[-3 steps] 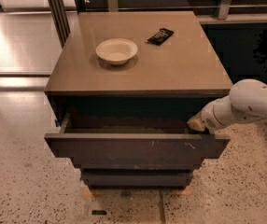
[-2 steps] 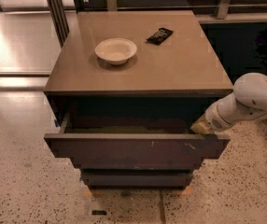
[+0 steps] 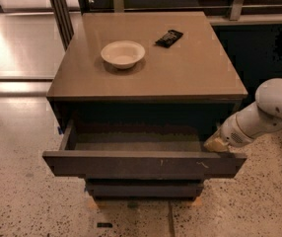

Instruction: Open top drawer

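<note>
Lower centre: top drawer (image 3: 131,165) stands well out, job looks nearly done.
Tool (image 3: 217,143) at its right corner; whether it grips, can't tell.

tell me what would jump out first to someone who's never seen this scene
The top drawer stands open at the front of the cabinet, its shallow grey inside showing. The gripper, on a white arm coming in from the right, sits at the right end of that drawer's front edge. On the cabinet top, a pale bowl sits left of centre, with a small dark flat object behind it to the right.
</note>
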Robot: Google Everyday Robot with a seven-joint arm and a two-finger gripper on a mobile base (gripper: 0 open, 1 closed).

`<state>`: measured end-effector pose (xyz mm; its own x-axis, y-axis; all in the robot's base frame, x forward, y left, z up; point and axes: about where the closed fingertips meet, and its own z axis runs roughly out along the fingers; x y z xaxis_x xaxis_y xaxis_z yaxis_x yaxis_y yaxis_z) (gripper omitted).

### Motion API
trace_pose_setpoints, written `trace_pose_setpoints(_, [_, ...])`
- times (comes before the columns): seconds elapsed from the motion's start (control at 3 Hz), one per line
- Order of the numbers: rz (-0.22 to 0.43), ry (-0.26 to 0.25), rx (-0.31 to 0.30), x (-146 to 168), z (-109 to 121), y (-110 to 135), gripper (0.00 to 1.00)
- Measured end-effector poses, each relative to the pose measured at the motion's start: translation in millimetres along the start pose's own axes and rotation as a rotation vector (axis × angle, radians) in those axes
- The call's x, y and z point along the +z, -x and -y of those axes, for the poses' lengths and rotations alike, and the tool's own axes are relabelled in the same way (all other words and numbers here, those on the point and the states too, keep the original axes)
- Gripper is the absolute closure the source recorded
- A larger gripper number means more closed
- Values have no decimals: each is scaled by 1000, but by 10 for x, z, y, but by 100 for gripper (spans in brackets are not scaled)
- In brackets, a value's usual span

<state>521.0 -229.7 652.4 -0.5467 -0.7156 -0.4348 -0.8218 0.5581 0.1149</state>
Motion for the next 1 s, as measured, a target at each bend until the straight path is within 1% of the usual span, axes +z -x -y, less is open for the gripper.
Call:
trace_pose_setpoints(0.33, [4,29,11,-35,-99,-51,100])
trace_pose_setpoints(0.67, [39,27,34,-179,-318,-135,100])
trace_pose_setpoints(1.0, [116,-8,48,-322,-429,-129,100])
